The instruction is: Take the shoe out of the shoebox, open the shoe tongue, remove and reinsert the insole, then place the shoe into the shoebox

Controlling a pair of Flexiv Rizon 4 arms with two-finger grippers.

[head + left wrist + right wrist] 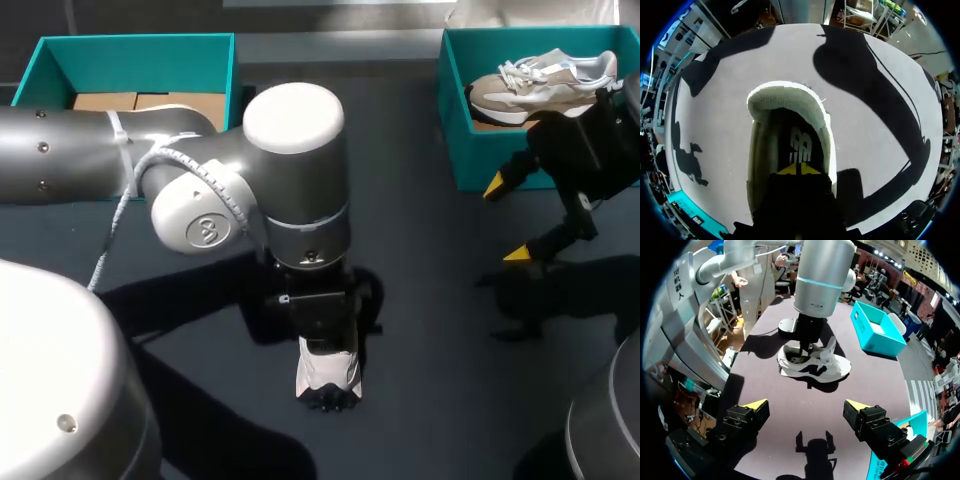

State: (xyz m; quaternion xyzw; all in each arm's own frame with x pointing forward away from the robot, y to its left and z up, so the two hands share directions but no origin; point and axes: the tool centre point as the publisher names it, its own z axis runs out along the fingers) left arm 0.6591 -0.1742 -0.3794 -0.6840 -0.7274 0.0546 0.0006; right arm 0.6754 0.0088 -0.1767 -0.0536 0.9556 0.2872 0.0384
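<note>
One risk: left gripper (799, 169), tips closed together inside the shoe (785, 97), may drag the whole shoe up, since right gripper (806, 405) hovers open, well apart.

The dark table (430, 385) bears a white shoe (328, 375), a left shoebox (140, 62) and a right shoebox (463, 150).

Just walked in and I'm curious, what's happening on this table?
The left gripper is down in a white sneaker on the table, fingers together inside its opening. The right gripper hangs open and empty beside a teal shoebox holding a second sneaker.
</note>
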